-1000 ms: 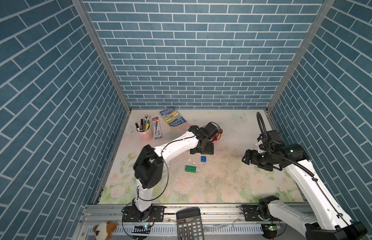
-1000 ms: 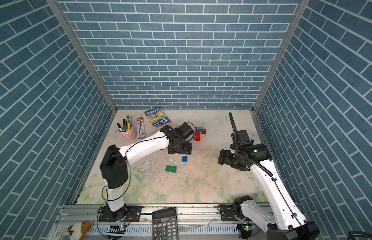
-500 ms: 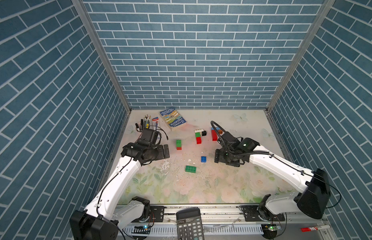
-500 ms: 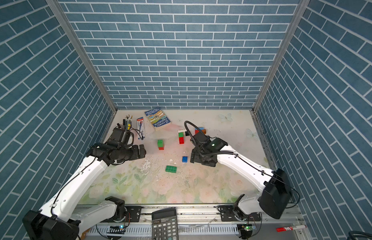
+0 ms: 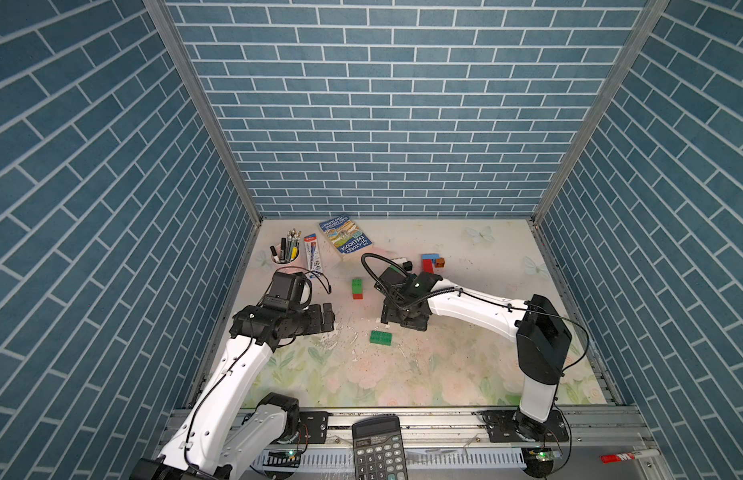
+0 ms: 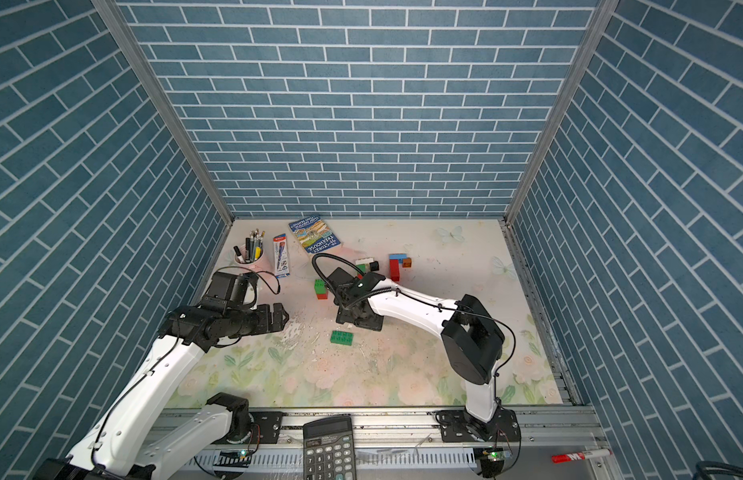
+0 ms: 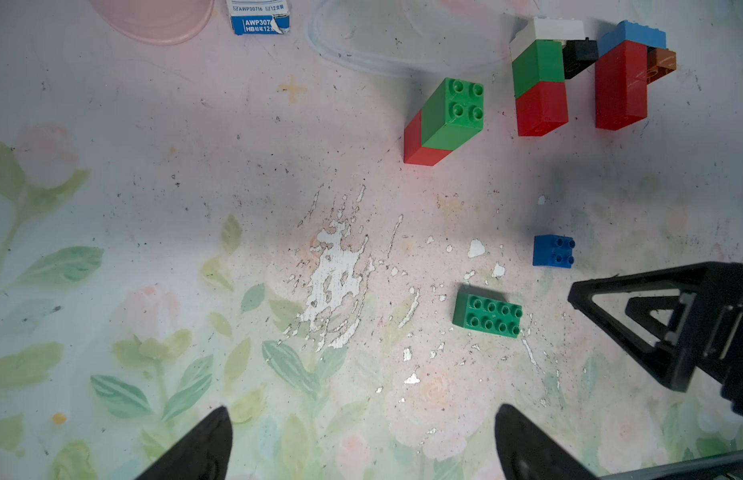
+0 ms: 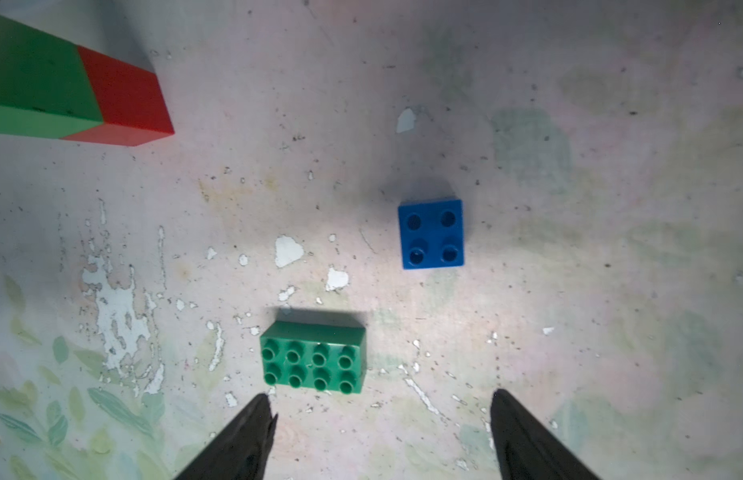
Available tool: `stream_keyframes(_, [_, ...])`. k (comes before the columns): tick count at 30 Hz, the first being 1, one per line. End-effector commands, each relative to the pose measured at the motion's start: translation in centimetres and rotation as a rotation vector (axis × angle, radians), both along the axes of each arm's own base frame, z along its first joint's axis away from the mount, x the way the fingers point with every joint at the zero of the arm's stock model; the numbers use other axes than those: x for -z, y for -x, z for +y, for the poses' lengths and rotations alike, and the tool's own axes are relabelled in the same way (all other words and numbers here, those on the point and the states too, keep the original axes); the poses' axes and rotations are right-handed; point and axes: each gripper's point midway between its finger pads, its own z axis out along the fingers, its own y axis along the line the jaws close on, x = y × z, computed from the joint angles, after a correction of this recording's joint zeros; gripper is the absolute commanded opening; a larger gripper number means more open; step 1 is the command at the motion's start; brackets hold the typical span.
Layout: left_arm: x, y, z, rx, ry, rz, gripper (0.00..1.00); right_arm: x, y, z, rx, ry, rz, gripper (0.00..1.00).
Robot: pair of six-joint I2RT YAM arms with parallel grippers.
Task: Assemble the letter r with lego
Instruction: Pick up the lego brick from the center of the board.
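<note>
Set a clock on the table [image 5: 465, 365] as the top views see it, twelve at the back wall. Near the centre lies the green oblong [image 5: 380, 337], flat and studs up, clear in both top views and in both wrist views. Close by but not touching it sits the blue brick [image 8: 431, 234], square, studs up. From above it is hidden under the right gripper [image 5: 405, 318], which hangs at two o'clock of the green oblong. The right wrist view shows that gripper's jaws apart with nothing between them, and neither brick touched.

Out at eleven o'clock the green-on-red stack [image 5: 357, 288] stands upright, studs showing. Further back, between twelve and one, there's the white-green-red piece [image 7: 538, 83] with a black brick [image 7: 579, 58] at its side. Just beside that, at one o'clock, is the red bar [image 5: 426, 266], a light-blue brick [image 7: 631, 35] at its far end and a brown brick [image 7: 661, 62] on its flank.

Over at ten o'clock the left gripper [image 5: 327, 318] hangs above bare table, jaws spread wide, holding nothing.

In the far corner at eleven o'clock are the pen cup [image 5: 284, 255], the pencil box [image 5: 313, 253] and the book [image 5: 345, 240]. At six o'clock, off the table on the rail, lies a calculator [image 5: 378, 444], with a marker [image 5: 627, 456] out at five.
</note>
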Motion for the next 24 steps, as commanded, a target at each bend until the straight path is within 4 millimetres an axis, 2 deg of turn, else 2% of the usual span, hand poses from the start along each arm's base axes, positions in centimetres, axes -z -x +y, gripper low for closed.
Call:
stream_keyframes(1, [0.0,-0.2,0.8,-0.028,-0.019,-0.007,1.0,0.4,0.1,0.4,0.036,0.014,0.023,0.83])
stream_keyframes(5, [-0.3,0.0,0.8,-0.037,-0.005,-0.036,1.0,1.7,0.8,2.4,-0.002,0.034,0.041,0.82])
stream_keyframes(10, [-0.5,-0.1,0.9,-0.041,-0.006,-0.046,0.99,2.9,1.0,3.5,-0.019,0.05,0.055,0.81])
stream_keyframes(24, [-0.6,0.0,1.5,-0.064,-0.02,-0.056,1.0,4.8,2.5,3.7,-0.04,0.076,0.123,0.83])
